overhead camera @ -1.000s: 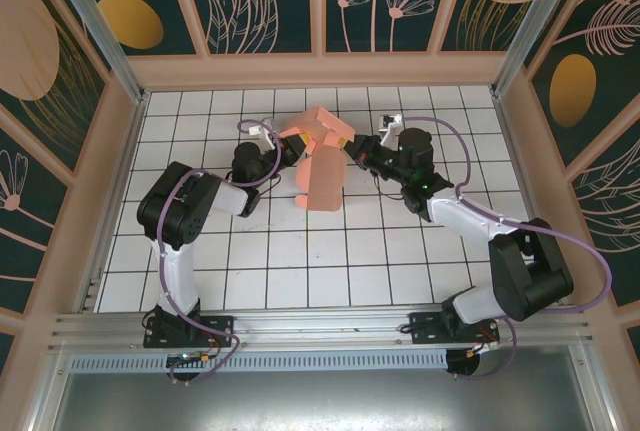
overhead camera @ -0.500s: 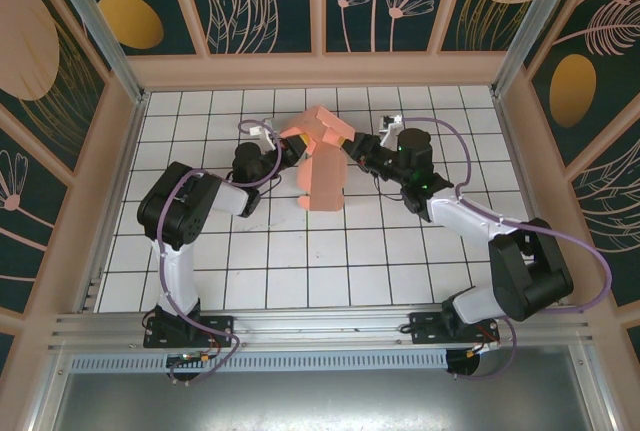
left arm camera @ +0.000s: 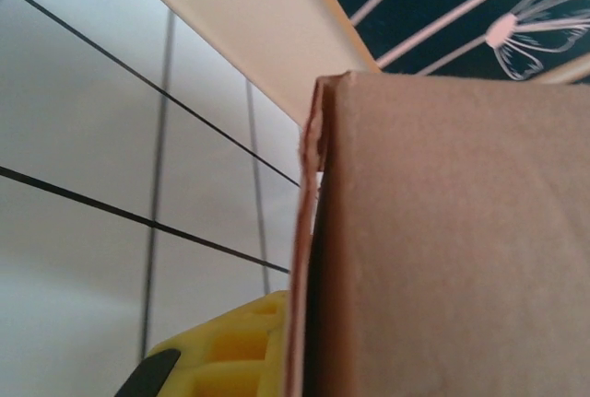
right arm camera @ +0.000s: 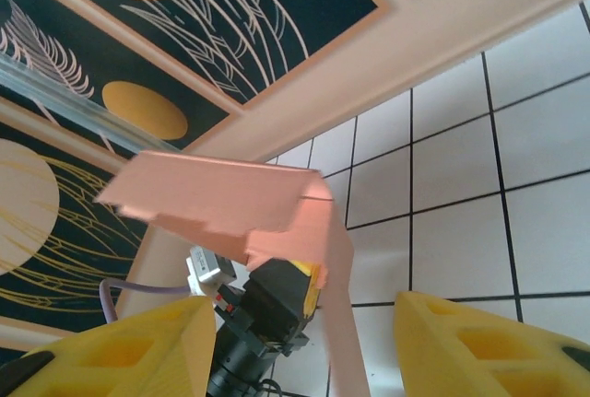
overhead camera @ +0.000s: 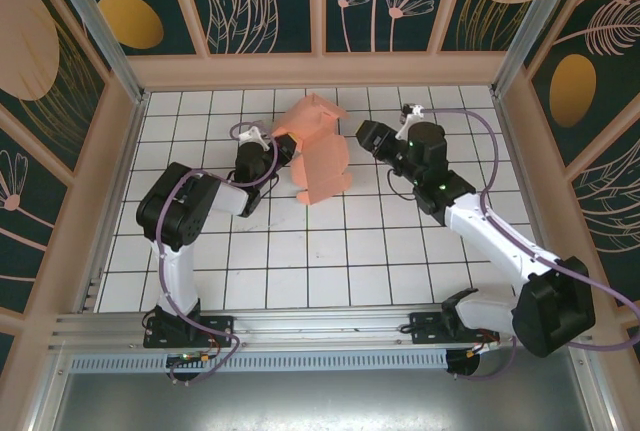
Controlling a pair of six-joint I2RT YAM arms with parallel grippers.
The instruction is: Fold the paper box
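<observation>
Starting at the near edge: both arm bases sit on the rail, nothing going on there, and the white tiled table (overhead camera: 300, 271) in front of them is bare.

Further in is the actual news. A second ago the right claw (overhead camera: 364, 135) was pressed up against the right side of the paper box (overhead camera: 315, 154). Now it's let go and backed off to the right, clear of the card. In its wrist view the yellow fingers (right arm camera: 138, 346) are spread wide with nothing between them.

So the box is hanging off the left claw (overhead camera: 285, 144) alone, which is clamped shut on the card's left edge. Its wrist cam shows card on the right, with one yellow finger right against it. The box sits toward the back middle of the table, half formed. There's a folded-up section at the top, and a rounded flap below that looks swung out to the right compared with before.

My guess is the right arm just finished pressing one fold and is repositioning for the next flap. Definitely not a finished box yet.

At the back are dark wall panels (overhead camera: 270, 1) with leaf and flower art. There's no brand, label or writing I can read.
</observation>
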